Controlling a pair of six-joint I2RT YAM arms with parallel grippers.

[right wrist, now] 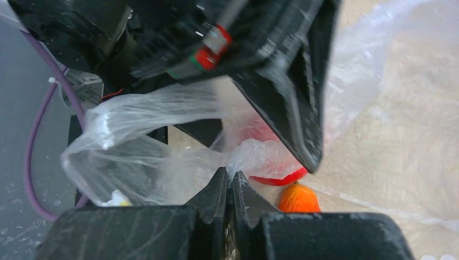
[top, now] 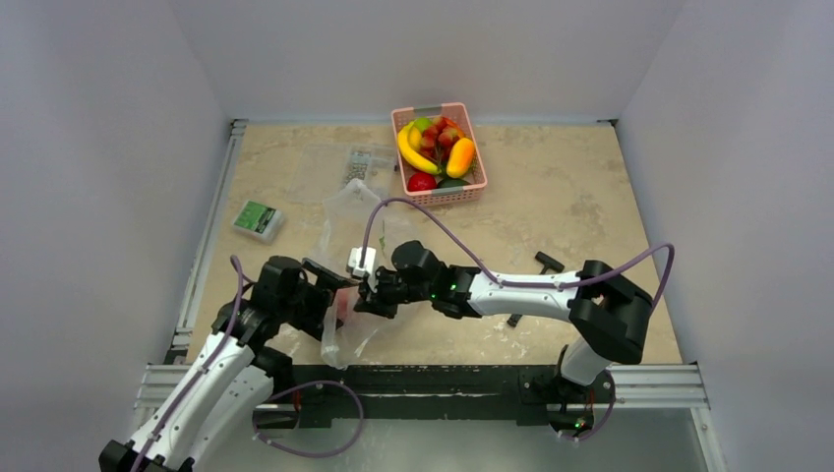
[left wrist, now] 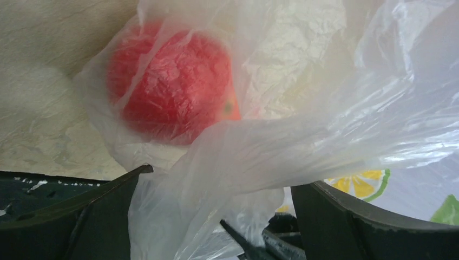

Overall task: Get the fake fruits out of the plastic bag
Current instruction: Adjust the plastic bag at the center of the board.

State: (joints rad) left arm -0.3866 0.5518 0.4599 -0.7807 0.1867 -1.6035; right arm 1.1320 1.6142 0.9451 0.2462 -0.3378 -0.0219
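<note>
While my right gripper (right wrist: 230, 181) pinches the clear crinkly plastic bag (right wrist: 162, 114) at the beige table's (top: 590, 197) near edge, my spread left gripper (left wrist: 224, 214) risks clamping film over the glossy red plastic fruit (left wrist: 168, 86) inside.

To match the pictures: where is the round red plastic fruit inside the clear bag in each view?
Top external: round red plastic fruit, lower left of centre.
Left wrist: upper left.
Right wrist: low centre, partly hidden.
Shared landmark: clear crinkly plastic bag around it.

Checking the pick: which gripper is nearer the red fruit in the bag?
Left. The open left gripper has the red fruit just ahead of it; the right gripper pinches the plastic bag slightly farther off.
</note>
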